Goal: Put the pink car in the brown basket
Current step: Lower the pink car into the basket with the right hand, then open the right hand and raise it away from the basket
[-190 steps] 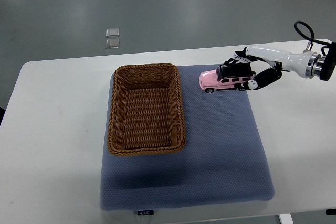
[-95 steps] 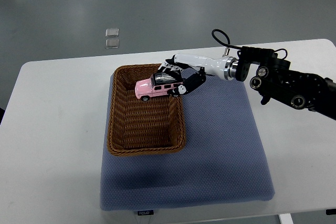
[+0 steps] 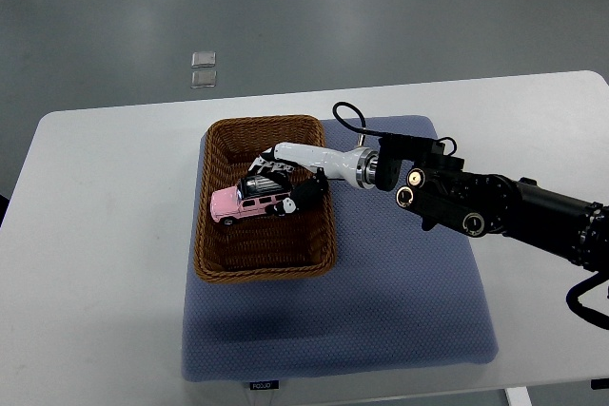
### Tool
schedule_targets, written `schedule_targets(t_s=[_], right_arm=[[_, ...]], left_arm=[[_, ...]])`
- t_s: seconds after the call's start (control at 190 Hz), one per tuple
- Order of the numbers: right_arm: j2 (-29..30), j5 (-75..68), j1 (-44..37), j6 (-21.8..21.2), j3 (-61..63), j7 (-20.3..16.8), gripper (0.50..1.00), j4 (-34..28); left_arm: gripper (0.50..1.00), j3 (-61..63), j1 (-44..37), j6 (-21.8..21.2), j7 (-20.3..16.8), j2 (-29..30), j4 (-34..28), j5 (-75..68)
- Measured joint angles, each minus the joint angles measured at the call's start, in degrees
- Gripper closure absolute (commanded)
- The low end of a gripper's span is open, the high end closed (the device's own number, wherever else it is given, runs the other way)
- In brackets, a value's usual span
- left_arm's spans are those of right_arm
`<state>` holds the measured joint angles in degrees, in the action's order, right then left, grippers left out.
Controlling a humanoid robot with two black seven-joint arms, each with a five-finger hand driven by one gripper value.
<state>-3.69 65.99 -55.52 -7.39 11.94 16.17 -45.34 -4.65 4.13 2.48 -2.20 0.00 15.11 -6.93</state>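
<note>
Right hand [image 3: 282, 184]: black-and-white fingered hand on a white forearm reaching in from the right; fingers closed around the rear half of the small pink toy car with a black roof [image 3: 249, 202], grip not released.
Pink car: inside the brown woven wicker basket [image 3: 211, 255], in its middle, nose toward the basket's left wall; whether the wheels touch the floor cannot be told.
Basket: rectangular, open-topped, resting on the left part of a blue-grey padded mat [image 3: 400, 301], which cushions the white table [image 3: 86, 263].
Arm posture: stretched low across the basket's right rim, apparently so the car can be set down rather than dropped.
Left hand: not visible.
Step in hand: likely release.
</note>
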Motion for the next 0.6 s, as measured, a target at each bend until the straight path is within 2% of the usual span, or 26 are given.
schedule_targets(t_s=[0.026,0.09,0.338,0.496,0.602], right_arm=[[0.2,0.0,0.1,0.0,0.0,0.0,0.634,0.0],[0.5,-0.1,0.3,0.1,0.1,0.0,0.603,0.1],[-0.4,-1.2,-0.7,-0.2,3.0,-0.1,0.591,-0.1],[-4.5,-5.1,-1.1,-0.6,14.0,-0.1,0.591,-0.5],[-6.0,-14.4,2.6,-0.3,24.6,0.1,0.591,-1.0]], left_arm=[[0.500,0.0,0.0,0.0,0.0,0.0,0.0,0.0],[0.500,0.0,0.0,0.0,0.0,0.0,0.0,0.0],[0.500,0.0,0.0,0.0,0.0,0.0,-0.2,0.0],[0.500,-0.1,0.0,0.0,0.0,0.0,-0.3,0.0],[0.500,-0.1,0.0,0.0,0.0,0.0,-0.3,0.0]])
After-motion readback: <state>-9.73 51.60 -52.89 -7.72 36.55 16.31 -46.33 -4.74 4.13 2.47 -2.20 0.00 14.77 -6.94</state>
